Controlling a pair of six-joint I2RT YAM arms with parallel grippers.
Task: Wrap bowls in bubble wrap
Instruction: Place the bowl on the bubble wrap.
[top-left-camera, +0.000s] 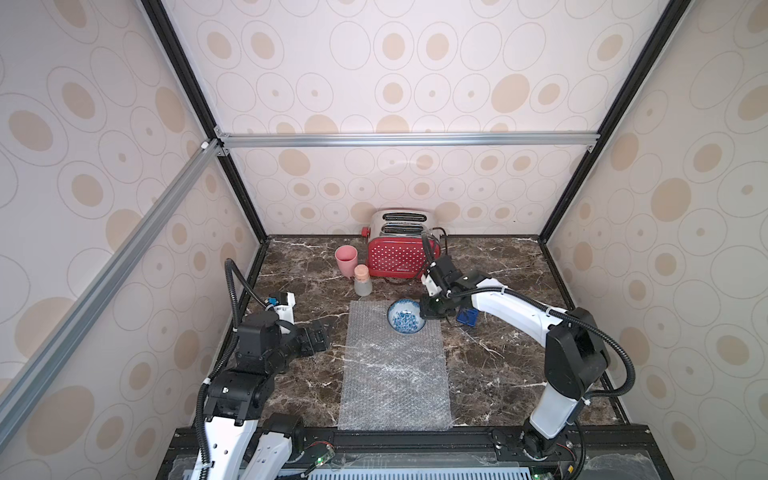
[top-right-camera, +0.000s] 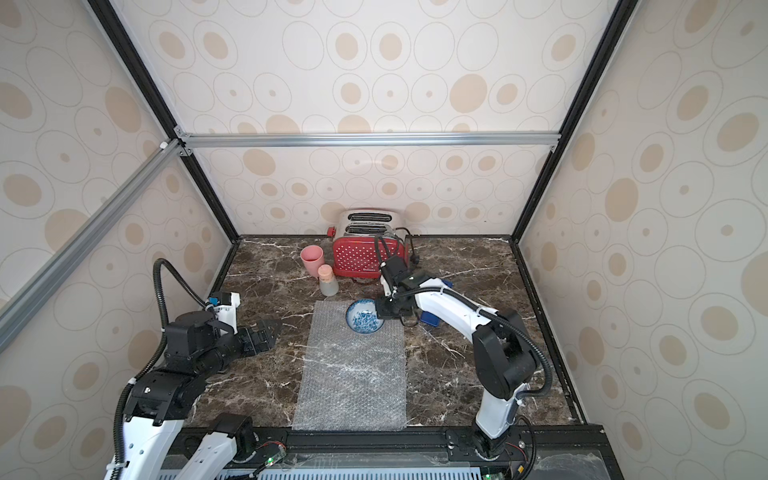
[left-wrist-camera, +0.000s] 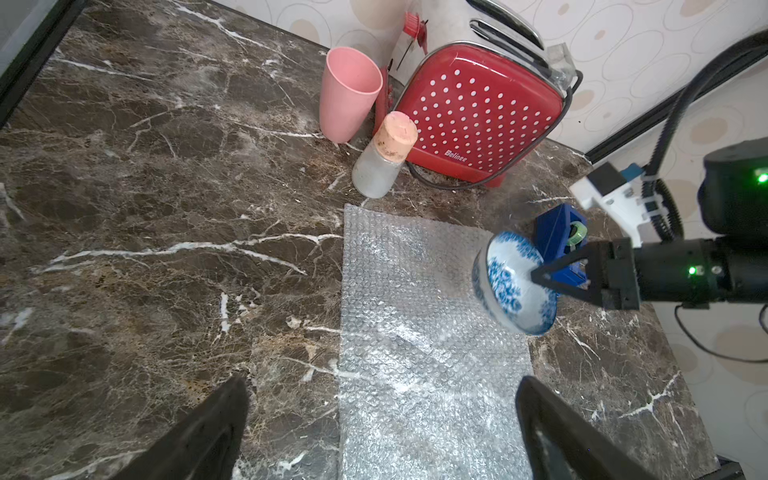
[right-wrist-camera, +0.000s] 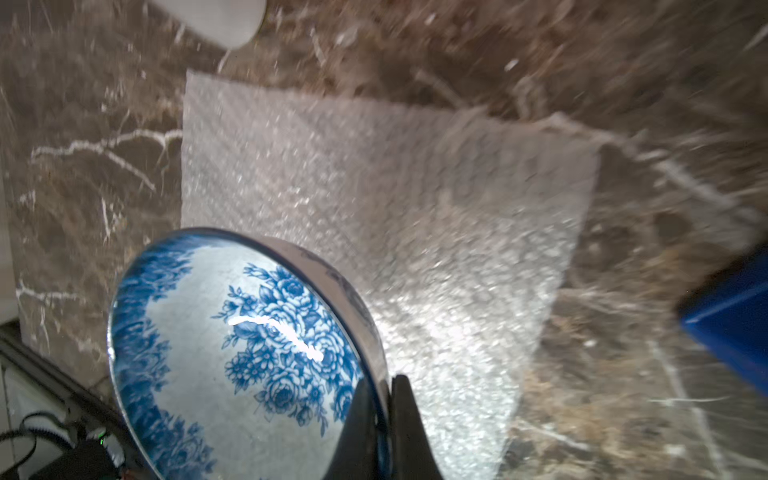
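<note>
Nearest, on the dark veined table (top-left-camera: 498, 365), a flat wrap (top-left-camera: 392, 374), reaching from the front edge toward the middle. To its left, well apart from it, left gripper (top-left-camera: 322, 336), jaws wide open, holding nothing. Over the far right corner of the wrap, bowl (top-left-camera: 406, 319), pinched at the rim by the closed right gripper (top-left-camera: 424, 318). Just beside, on the right, a blue box (top-left-camera: 467, 316). Farther back, bottle (top-left-camera: 362, 282), cup (top-left-camera: 345, 259) and toaster (top-left-camera: 403, 257), near the back wall (top-left-camera: 374, 187) with oval pattern, under a metal bar (top-left-camera: 407, 139). Only in left wrist view: bowl tilted, green roll (left-wrist-camera: 577, 232) inside the box. Only in right wrist view, partly blurred: one finger (right-wrist-camera: 359, 436) inside the rim, the second outside. No contact between bowl and wrap.
</note>
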